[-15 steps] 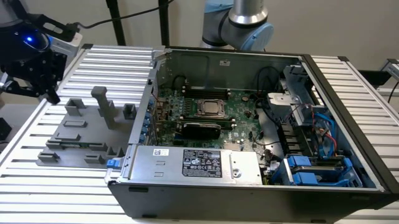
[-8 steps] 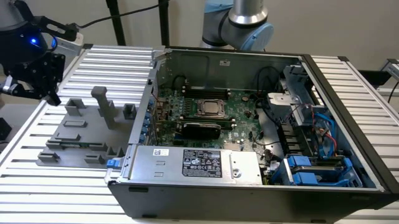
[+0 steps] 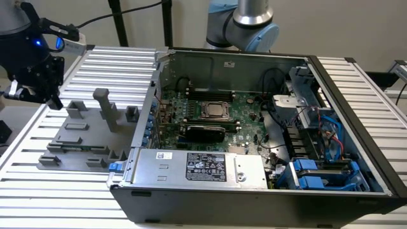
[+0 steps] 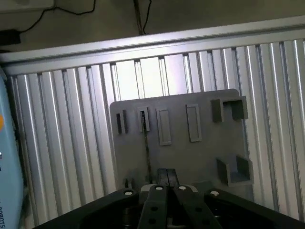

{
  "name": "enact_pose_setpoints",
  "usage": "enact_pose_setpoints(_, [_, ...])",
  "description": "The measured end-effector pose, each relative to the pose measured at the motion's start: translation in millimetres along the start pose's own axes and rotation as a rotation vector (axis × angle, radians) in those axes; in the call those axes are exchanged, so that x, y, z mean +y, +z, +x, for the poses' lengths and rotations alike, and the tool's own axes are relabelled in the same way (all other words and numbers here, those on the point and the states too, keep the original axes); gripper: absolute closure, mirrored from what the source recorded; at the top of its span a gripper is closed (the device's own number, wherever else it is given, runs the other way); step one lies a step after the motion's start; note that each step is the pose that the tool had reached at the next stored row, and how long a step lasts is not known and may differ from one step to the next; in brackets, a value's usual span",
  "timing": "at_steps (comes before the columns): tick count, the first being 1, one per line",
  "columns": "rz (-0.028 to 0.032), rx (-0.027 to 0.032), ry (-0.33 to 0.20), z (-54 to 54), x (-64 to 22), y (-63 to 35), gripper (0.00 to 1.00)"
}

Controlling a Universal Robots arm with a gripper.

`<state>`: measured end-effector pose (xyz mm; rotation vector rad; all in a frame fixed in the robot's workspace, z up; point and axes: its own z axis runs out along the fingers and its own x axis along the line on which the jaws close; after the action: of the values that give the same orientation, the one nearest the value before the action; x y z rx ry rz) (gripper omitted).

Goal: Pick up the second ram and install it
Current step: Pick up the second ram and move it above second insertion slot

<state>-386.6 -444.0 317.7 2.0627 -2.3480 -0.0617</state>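
seemingly clenched on nothing, the jaws hang above the grey holder plate (image 4: pixel 200 157), partly cut off in the wrist view. the second ram (image 4: pixel 147 148) stands edge-on in a slot there, a thin dark line, its chips unreadable. ribbed aluminium tabletop (image 3: pixel 70 195) beneath; open computer case (image 3: pixel 254 202) beside the plate; beige wall (image 3: pixel 343 28) behind.

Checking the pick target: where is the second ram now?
On the exterior view's left, the second ram sits in the grey holder plate, along its near edge, beside the computer case.
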Motion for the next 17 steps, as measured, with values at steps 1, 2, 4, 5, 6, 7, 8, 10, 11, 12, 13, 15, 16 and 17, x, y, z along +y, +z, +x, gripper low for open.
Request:
enact_pose_setpoints(1, [0.0018,0.0006,-0.008,0.1,-0.1,0.6,0.89])
enact_pose_setpoints(2, [0.0035,0.0011,-0.015,0.2,-0.1,1.3,0.89])
enact_pose_setpoints(4, [0.0065,0.0023,-0.024,0.5,-0.4,2.7,0.89])
enact_pose_setpoints(5, [0.0074,0.0030,-0.028,0.7,-0.7,3.4,0.89])
enact_pose_setpoints(6, [0.0083,0.0036,-0.031,1.0,-1.1,4.2,0.89])
enact_pose_setpoints(7, [0.0091,0.0040,-0.033,1.3,-1.6,5.0,0.89])
enact_pose_setpoints(8, [0.0101,0.0044,-0.036,1.5,-2.2,5.9,0.89])
enact_pose_setpoints(10, [0.0111,0.0050,-0.042,1.9,-3.6,7.9,0.89])
enact_pose_setpoints(11, [0.0114,0.0053,-0.045,2.0,-4.4,9.0,0.89])
enact_pose_setpoints(12, [0.0117,0.0056,-0.049,2.1,-5.3,10.2,0.89])
enact_pose_setpoints(13, [0.0121,0.0059,-0.053,2.2,-6.2,11.4,0.89])
enact_pose_setpoints(15, [0.0129,0.0062,-0.062,2.3,-7.6,13.7,0.89])
enact_pose_setpoints(16, [0.0132,0.0064,-0.067,2.4,-8.2,15.0,0.89])
enact_pose_setpoints(17, [0.0133,0.0067,-0.072,2.6,-8.6,16.2,0.89])
